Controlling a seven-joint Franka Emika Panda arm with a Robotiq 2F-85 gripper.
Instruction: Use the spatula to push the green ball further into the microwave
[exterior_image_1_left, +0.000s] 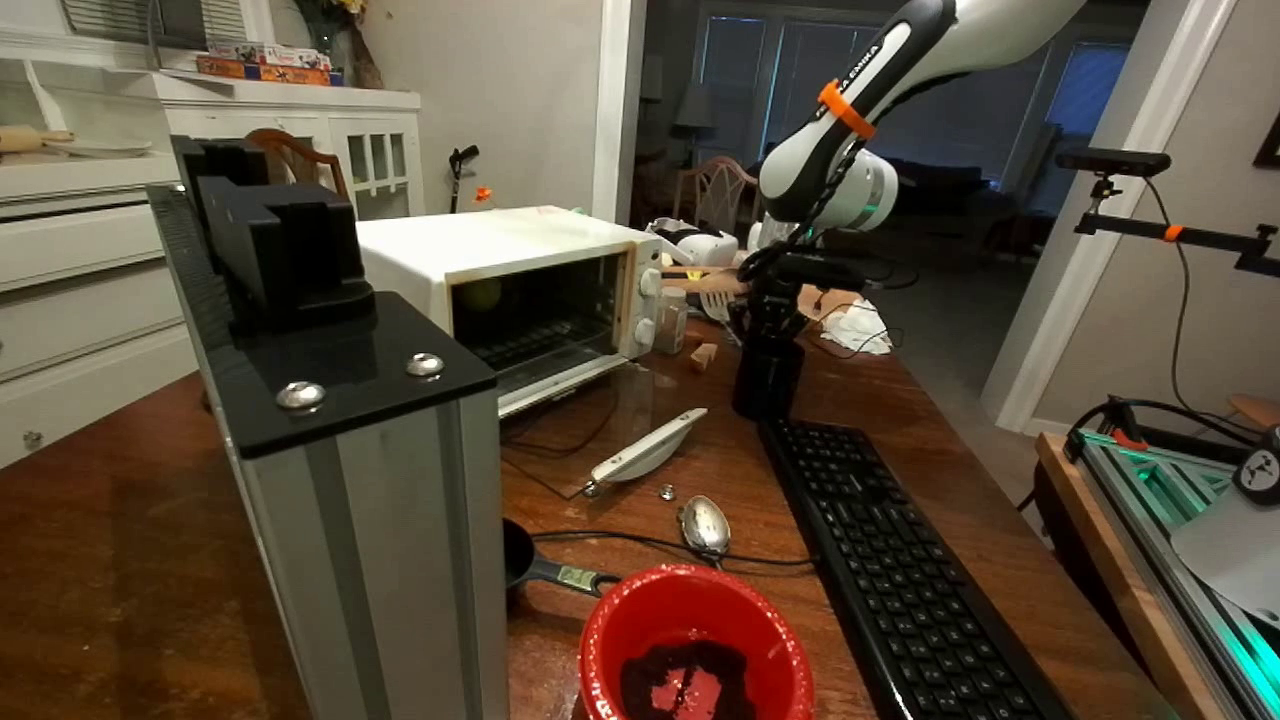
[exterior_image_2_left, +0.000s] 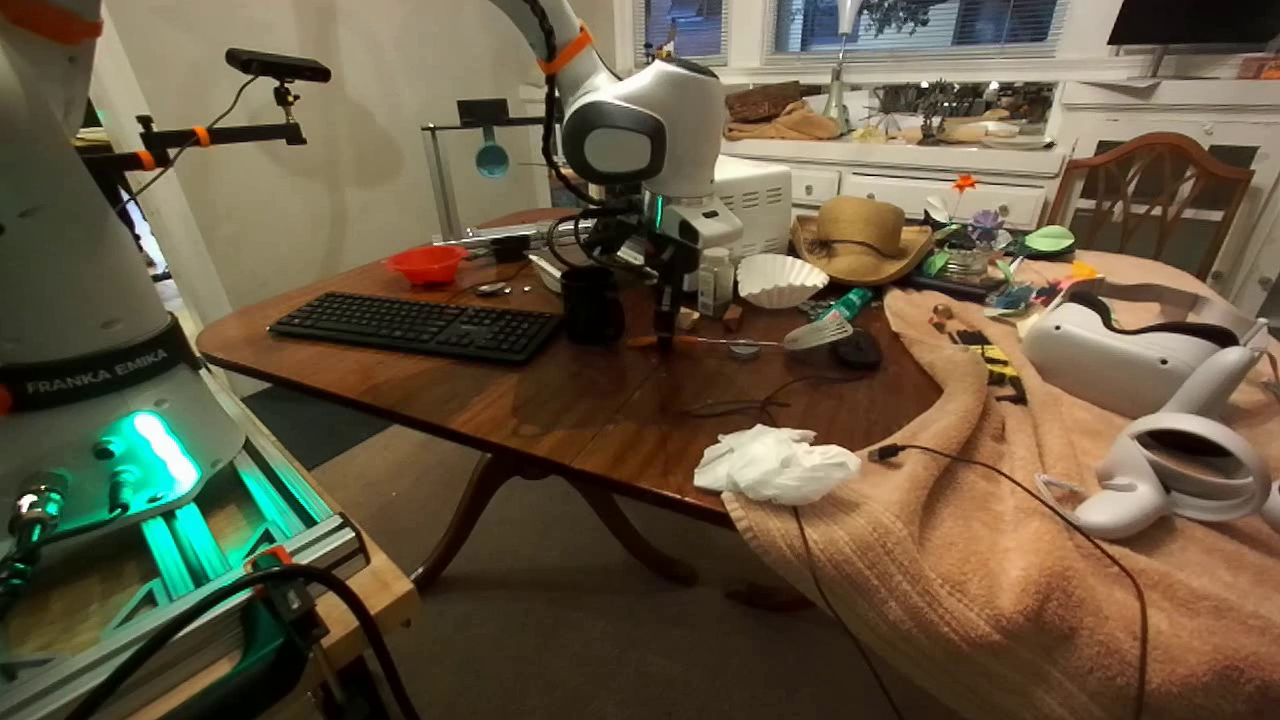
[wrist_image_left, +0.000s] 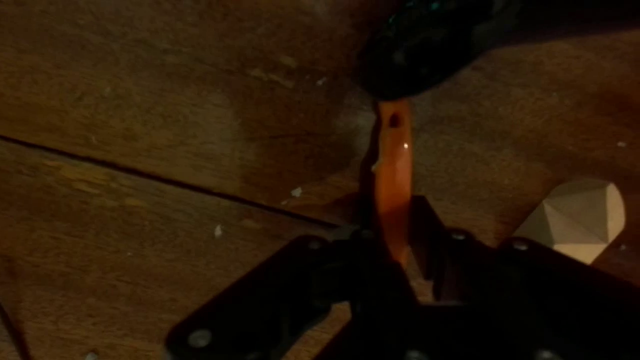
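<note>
The white microwave (exterior_image_1_left: 510, 235) stands on the table, also seen in an exterior view (exterior_image_2_left: 765, 205). Its front is open, and its glass door with a white handle (exterior_image_1_left: 650, 450) appears lowered. The green ball (exterior_image_1_left: 483, 294) is dimly visible inside, at the left of the opening. The spatula has an orange handle (wrist_image_left: 394, 165) and a pale slotted head (exterior_image_2_left: 818, 333). My gripper (wrist_image_left: 393, 212) is shut on the orange handle, low over the table; its fingers also show in an exterior view (exterior_image_2_left: 665, 335). I cannot tell whether the spatula touches the table.
A black mug (exterior_image_1_left: 768, 375) and black keyboard (exterior_image_1_left: 900, 540) stand beside the gripper. A clear jar (exterior_image_2_left: 714, 285), wooden blocks (wrist_image_left: 575, 220) and a white fluted bowl (exterior_image_2_left: 783, 278) are near the spatula. A grey column (exterior_image_1_left: 370, 520) and red bowl (exterior_image_1_left: 600, 640) stand farther off.
</note>
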